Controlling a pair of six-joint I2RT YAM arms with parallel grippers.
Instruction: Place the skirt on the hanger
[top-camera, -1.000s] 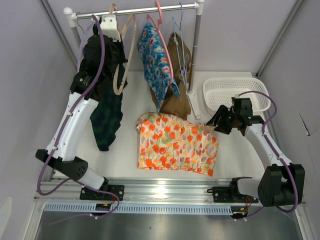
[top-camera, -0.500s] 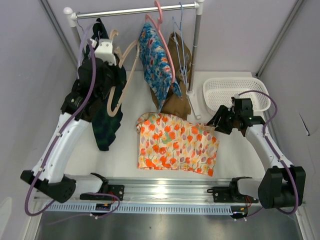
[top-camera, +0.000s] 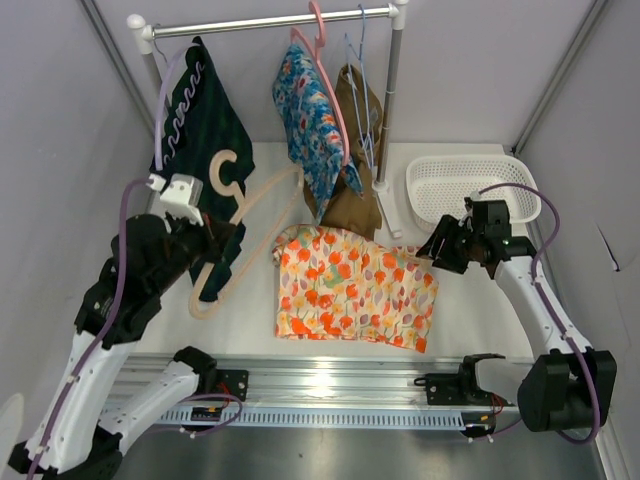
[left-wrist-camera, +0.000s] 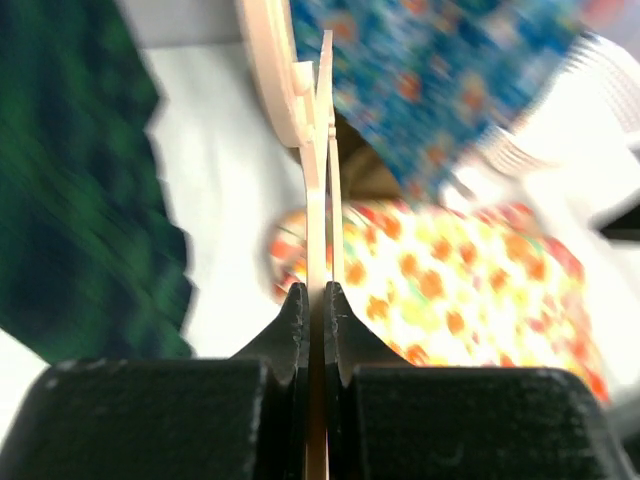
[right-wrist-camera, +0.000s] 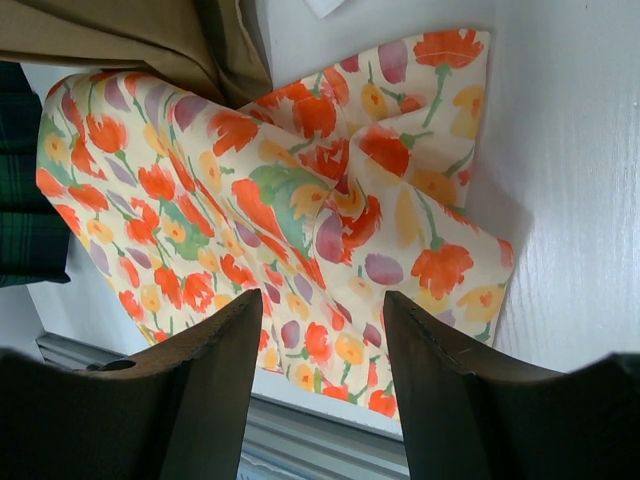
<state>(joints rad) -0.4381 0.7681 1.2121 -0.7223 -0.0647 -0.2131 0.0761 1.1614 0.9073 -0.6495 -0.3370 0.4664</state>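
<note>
left end effector (left-wrist-camera: 316, 295) clamped on beige hanger (left-wrist-camera: 318, 210), held well above the table, left of the garment, probably to thread it in | floral skirt (top-camera: 355, 290) lay spread on tabletop (top-camera: 250, 330), not yet hung | right end effector (right-wrist-camera: 322, 310) fingers apart over skirt's right edge, seemingly poised to lift it

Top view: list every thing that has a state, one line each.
Skirt, lying rumpled on table, unhung.
Hanger, off the rail, in left gripper.
Left gripper, shut on hanger.
Right gripper, open, over skirt.
Blue garment, hanging on rail.
Green garment, hanging on rail.
Basket, upright.
</note>
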